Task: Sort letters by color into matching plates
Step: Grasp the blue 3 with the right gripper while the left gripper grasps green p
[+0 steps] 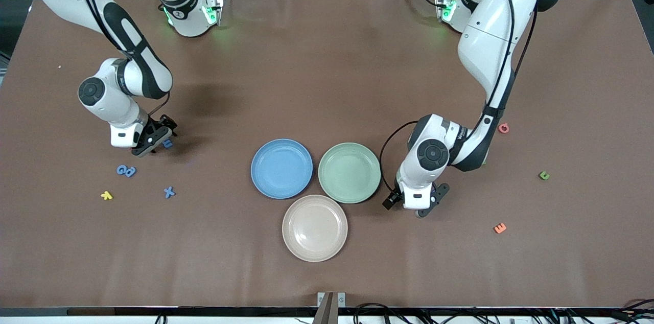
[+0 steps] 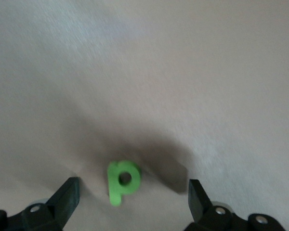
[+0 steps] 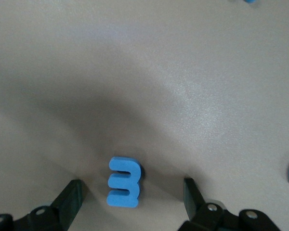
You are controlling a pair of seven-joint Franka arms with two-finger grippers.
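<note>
A blue plate point(image 1: 281, 168) and a pale green plate point(image 1: 349, 172) sit side by side mid-table, both bare. My right gripper point(image 3: 131, 197) is low over the table at the right arm's end. It is open, and a blue letter point(image 3: 124, 182) lies flat between its fingers point(image 3: 70, 199), untouched. From the front this blue letter point(image 1: 167, 143) shows beside the right gripper point(image 1: 155, 138). My left gripper point(image 2: 132, 192) is open beside the green plate, straddling a green letter point(image 2: 124, 180) lying on the table. In the front view the left gripper point(image 1: 416, 205) hides that letter.
A beige-pink plate point(image 1: 314, 228) lies nearer the camera than the other two. Two blue letters point(image 1: 126, 170), a blue x point(image 1: 169, 191) and a yellow letter point(image 1: 106, 195) lie near the right gripper. A pink letter point(image 1: 504, 128), a green one point(image 1: 544, 175) and an orange one point(image 1: 500, 228) lie toward the left arm's end.
</note>
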